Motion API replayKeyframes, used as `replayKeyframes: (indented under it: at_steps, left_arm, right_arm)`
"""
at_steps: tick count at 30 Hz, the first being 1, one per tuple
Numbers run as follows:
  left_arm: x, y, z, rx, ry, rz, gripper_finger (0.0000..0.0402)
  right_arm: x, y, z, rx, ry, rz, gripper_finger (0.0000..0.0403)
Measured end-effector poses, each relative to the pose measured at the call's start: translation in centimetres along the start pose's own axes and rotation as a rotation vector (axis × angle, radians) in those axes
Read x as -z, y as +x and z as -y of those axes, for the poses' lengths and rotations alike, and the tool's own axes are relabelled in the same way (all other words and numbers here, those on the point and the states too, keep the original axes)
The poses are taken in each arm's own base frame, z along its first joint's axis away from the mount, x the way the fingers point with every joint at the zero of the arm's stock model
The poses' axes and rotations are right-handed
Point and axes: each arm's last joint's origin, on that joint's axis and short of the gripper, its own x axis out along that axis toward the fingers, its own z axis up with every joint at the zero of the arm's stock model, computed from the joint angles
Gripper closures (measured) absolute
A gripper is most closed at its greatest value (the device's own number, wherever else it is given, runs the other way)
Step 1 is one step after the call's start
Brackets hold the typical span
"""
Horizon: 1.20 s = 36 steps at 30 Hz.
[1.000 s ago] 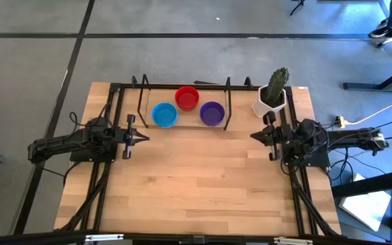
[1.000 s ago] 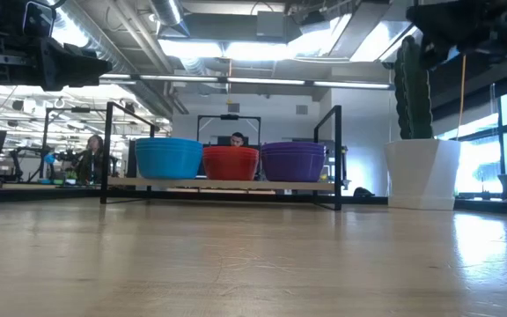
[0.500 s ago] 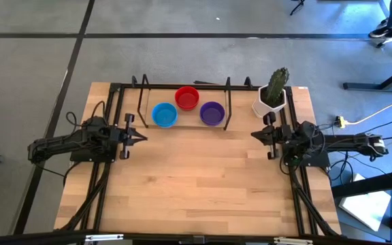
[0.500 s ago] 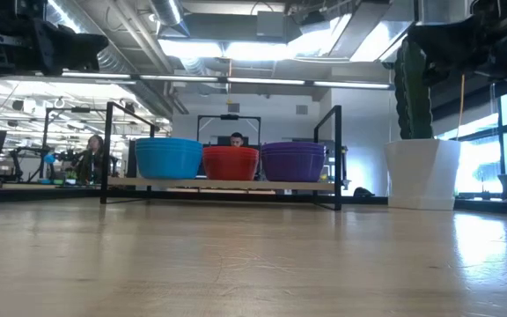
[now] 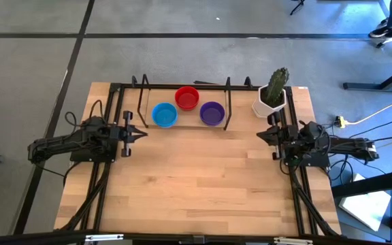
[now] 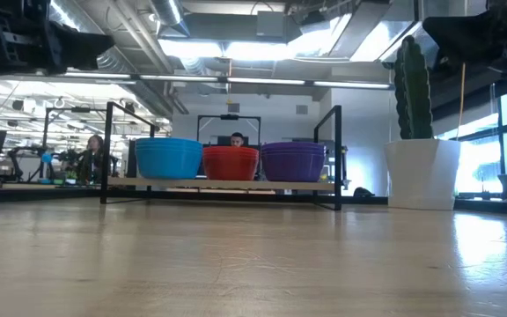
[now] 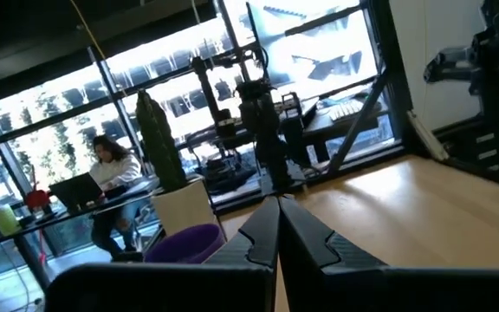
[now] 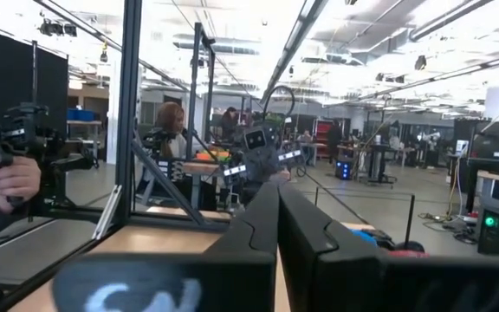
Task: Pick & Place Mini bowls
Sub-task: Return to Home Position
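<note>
Left gripper [image 5: 141,135] hangs above the left edge of the table [image 5: 196,190] and points toward the middle. In the left wrist view its two fingers [image 7: 262,232] are pressed together with nothing between them. Just beyond its tip stands the black wire shelf [image 5: 141,102], at the far side of the table, and all the mini bowls are on the board of this shelf. The blue bowls [image 5: 164,114] are the first from the left, near the front edge of the shelf. The red bowls [image 5: 187,98] come next, set a little further back, just beside the blue ones. The purple bowls [image 5: 211,113] are at the right, in line with the blue ones and close to the right post of the shelf. In the low view the three colours stand side by side, and the purple pile shows several rims one over the other; how many bowls are in each pile I cannot tell. Right of the shelf, near the far right corner of the table, stands the white pot [image 5: 263,107] with the cactus [image 5: 276,85], upright. Just in front of this pot the right gripper [image 5: 260,135] hangs above the right edge of the table and faces the left one. Its fingers [image 8: 258,221] are also closed on each other and carry nothing.
</note>
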Motion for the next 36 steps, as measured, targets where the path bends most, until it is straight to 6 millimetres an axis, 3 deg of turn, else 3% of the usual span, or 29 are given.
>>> replayKeyframes:
  at_steps: [8,15,36]
  left_arm:
    - [-0.1,0.0,0.2,0.075,-0.026,0.029,0.0400]
    - [1.4,0.0,0.6,0.100,-0.004,-0.045,0.0400]
    - [1.3,0.1,0.6,0.097,-0.015,-0.036,0.0400]
  right_arm:
    - [0.3,-0.6,-0.1,-0.003,0.032,-0.034,0.0399]
    - [1.0,-0.6,-0.2,-0.006,0.077,-0.109,0.0399]
    - [1.6,-0.7,-0.3,-0.012,0.062,-0.167,0.0398]
